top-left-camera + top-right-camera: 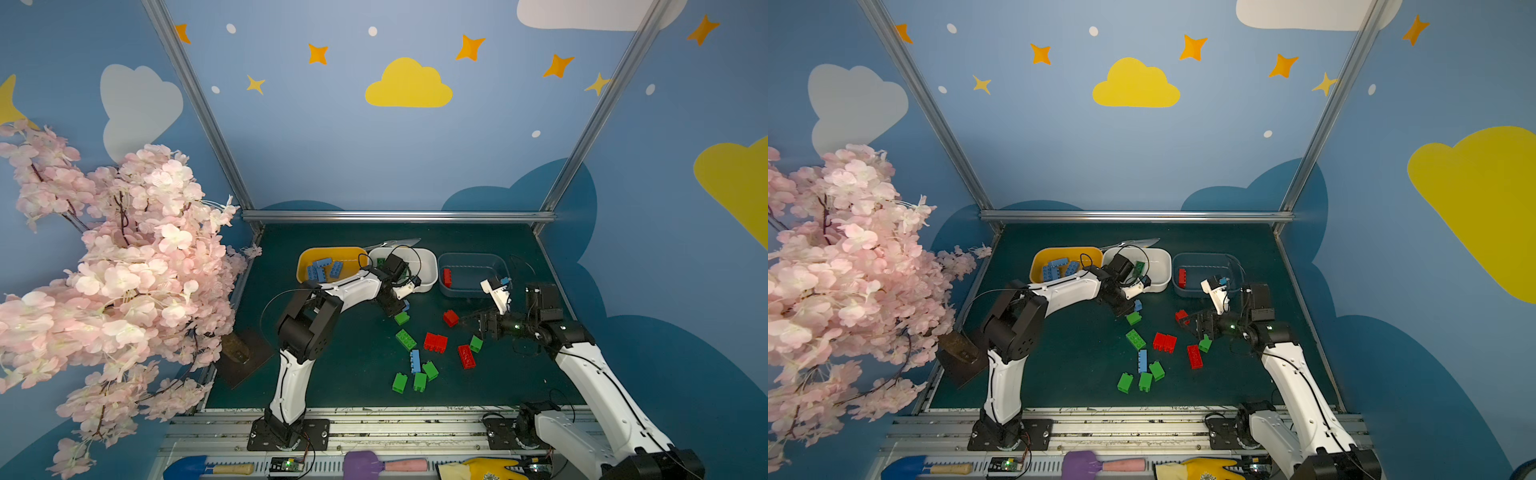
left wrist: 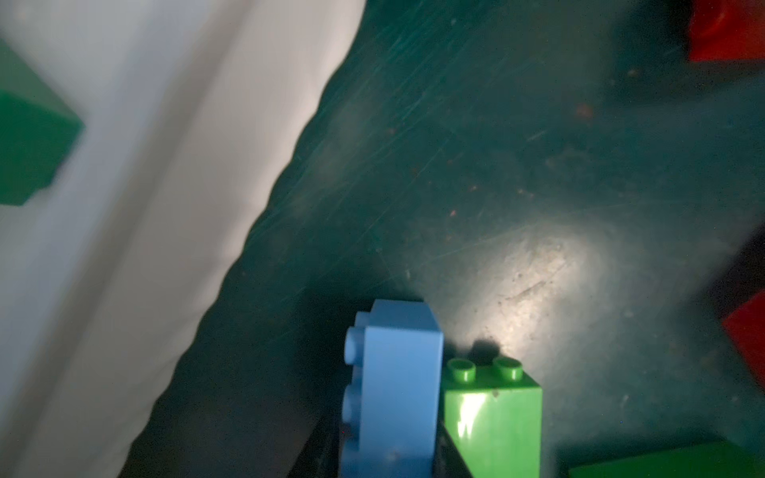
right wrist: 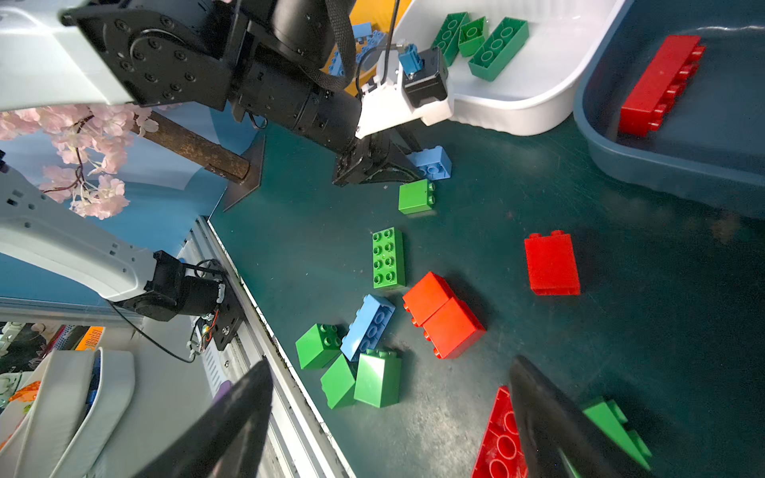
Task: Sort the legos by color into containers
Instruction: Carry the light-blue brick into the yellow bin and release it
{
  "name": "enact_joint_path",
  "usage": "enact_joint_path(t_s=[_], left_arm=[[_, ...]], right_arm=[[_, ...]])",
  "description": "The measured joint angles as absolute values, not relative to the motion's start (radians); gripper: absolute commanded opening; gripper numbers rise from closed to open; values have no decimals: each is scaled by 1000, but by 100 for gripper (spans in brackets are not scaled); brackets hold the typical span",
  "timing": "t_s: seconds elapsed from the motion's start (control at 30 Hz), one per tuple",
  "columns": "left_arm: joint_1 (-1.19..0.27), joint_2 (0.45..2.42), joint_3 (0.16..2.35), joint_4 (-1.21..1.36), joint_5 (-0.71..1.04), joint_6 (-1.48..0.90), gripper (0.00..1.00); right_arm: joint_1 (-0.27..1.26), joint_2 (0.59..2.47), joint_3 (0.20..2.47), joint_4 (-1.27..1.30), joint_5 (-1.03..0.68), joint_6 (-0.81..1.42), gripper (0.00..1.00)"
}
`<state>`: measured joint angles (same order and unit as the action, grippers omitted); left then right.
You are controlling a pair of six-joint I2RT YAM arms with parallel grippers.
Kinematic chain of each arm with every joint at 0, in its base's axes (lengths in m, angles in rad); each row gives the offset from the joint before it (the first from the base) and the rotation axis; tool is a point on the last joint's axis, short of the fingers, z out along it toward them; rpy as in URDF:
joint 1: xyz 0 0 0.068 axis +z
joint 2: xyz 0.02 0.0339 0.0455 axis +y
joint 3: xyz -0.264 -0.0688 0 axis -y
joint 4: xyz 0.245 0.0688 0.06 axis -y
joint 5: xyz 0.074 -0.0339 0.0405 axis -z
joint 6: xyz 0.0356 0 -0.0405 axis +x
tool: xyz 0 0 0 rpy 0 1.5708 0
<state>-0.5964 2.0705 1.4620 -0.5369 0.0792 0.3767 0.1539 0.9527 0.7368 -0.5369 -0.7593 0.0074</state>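
Jaws of our left gripper clamp a light-blue brick beside a green brick (near the white tub); our right gripper gapes wide.

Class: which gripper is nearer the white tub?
Left. The left gripper, gripping a blue brick, sits before the white tub; the right gripper hangs farther off near a red brick.

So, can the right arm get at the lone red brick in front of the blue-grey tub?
Probably yes: the right gripper is open, just short of the red brick, with nothing between them.
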Motion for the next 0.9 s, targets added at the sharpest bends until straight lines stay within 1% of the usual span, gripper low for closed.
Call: enact_joint_path(t_s=[0.07,0.27,0.57,0.73,0.9], left_arm=[[-596,2070,1462,-537,79,378,19],[-596,2046,1461,-552,78,376,19],[-576,1822,1472,-652,80,327,20],[-467,1745,1475,-664,73,225,22],[-324,1761,1501,-650,33,73,20]], right_arm=[[154,953,737,-537,-759,5,88],[154,953,737,-537,-759,2,88],[154,955,737,-529,-766,6,88],[154,956,737,-515,-772,19,88],[161,969,737,-502,-772,26,88]])
